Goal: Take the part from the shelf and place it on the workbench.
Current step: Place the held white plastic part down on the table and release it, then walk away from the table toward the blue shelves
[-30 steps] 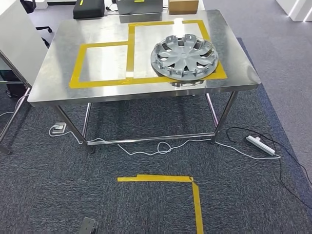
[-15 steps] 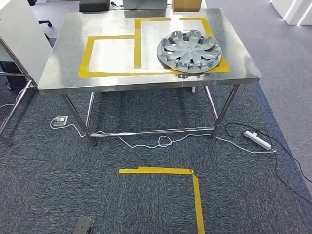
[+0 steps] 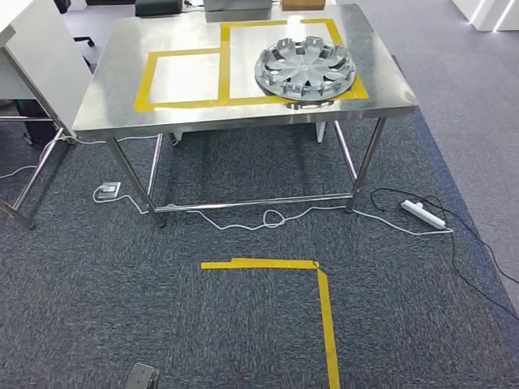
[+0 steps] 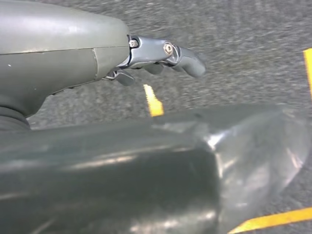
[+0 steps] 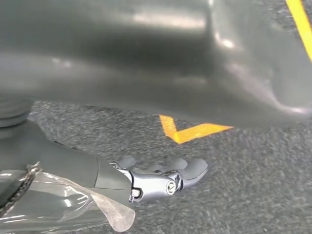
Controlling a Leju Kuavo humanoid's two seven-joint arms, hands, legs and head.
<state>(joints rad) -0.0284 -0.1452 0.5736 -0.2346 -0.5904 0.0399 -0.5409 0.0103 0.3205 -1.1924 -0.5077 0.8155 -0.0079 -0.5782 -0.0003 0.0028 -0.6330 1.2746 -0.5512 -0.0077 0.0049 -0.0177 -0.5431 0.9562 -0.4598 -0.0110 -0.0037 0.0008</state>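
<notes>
Item: part, a silver-grey wheel cover with spoke-like ribs; lies flat on my workbench, toward its right near corner; sits inside the larger of two yellow tape rectangles, its near rim overlapping the tape line; nothing touches it.

Item: workbench, steel top on slanted steel legs; a smaller tape rectangle lies to the left of the larger one, sharing one tape side with it.

Item: my left hand, seen from the left wrist camera; fingers stretched out nearly straight over grey carpet, holding nothing; hangs low, well apart from the bench; short yellow tape marks cross the carpet beyond it.

Item: my right hand, seen from the right wrist camera; fingers extended and loosely apart, holding nothing; a clear plastic wrap clings to the arm behind it; an angled yellow tape corner lies on the carpet past the fingertips.

Item, head camera: yellow tape corner on the carpet in front of the bench; white cable looping under the bench; white power strip with dark cord to the right; white panel leaning at the left.
</notes>
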